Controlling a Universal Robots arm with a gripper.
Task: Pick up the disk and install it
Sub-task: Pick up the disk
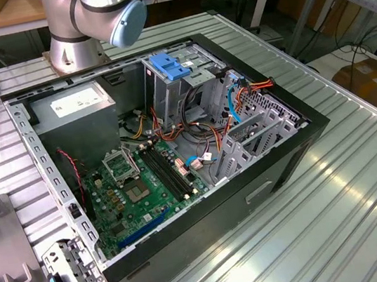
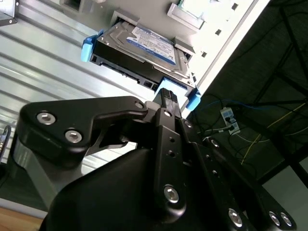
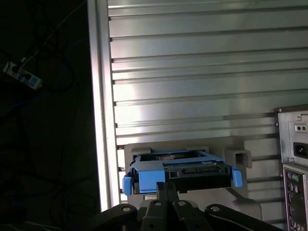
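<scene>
pickup step: fingers point(image 2: 166, 113) closed on the blue front rail of the disk point(image 2: 139, 48) just ahead; lifting likely calls for a firm, level hold.

Disk point(image 2: 139, 45): one is sitting just ahead of the pincer point(image 2: 166, 98).
Computer case point(image 1: 271, 171): one is lying open, near the pincer.
Robot arm point(image 1: 95, 13): one is carrying the pincer.

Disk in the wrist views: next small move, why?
Probably a small advance of the gripper onto the near blue rail of the disk. The disk lies in its grey holder with the gripper right at that rail; a hold isn't evident.
</scene>
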